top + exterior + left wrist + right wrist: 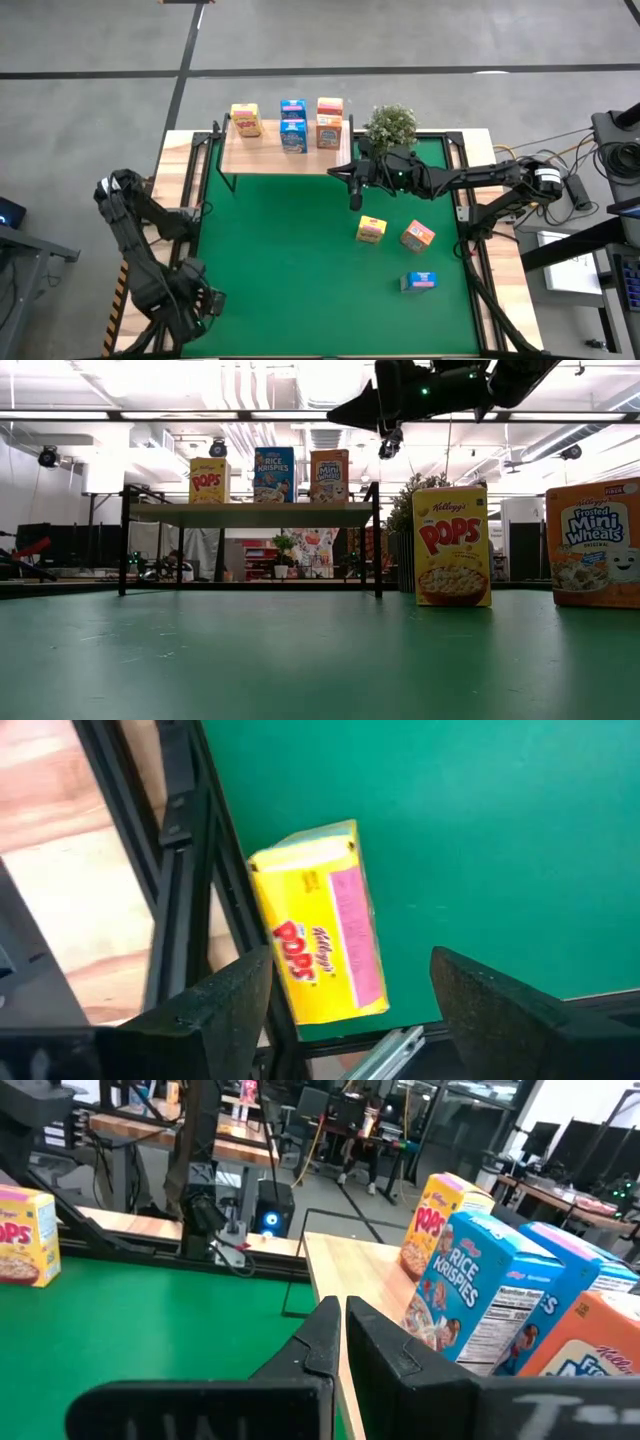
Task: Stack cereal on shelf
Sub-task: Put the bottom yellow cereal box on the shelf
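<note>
Left gripper point(203, 300) sits over the near left corner of the green mat point(290, 260), and my fingers point(228, 1007) are spread wide with nothing in them. A yellow Pops box point(320, 940) lies flat right below, tight against the mat's black edge frame point(190, 870).

Right gripper point(355, 203) hangs closed and empty off the right end of the shelf point(260, 158), near the potted plant point(391, 124).

On the board I count yellow point(246, 120), blue point(293, 125) and orange point(329, 122) in a row. Blue and orange look doubled up.

Out on the mat wait another yellow box point(371, 230), an orange one point(417, 236) and a blue one point(420, 282). By my reckoning we're past halfway, with four to go.
</note>
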### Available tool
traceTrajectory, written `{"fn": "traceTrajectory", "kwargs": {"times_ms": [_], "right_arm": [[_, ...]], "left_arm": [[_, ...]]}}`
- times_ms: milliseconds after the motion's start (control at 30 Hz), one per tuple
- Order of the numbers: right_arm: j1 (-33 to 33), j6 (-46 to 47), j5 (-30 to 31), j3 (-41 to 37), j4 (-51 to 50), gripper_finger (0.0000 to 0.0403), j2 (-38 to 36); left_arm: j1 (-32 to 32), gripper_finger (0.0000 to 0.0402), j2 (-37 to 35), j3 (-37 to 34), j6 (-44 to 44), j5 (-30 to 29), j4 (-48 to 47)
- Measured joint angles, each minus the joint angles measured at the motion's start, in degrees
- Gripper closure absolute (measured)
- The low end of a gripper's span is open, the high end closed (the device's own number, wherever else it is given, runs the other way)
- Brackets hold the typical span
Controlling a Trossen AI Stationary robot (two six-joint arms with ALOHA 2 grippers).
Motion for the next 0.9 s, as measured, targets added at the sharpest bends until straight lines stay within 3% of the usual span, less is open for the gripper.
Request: {"fn": "traceTrajectory", "kwargs": {"times_ms": [900], "right_arm": [[1.1,1.2,0.1,-0.1,-2.1,0.0390,0.0]], "left_arm": [[-1.1,0.0151,6.3,3.1,0.3,0.2,-5.3]]}}
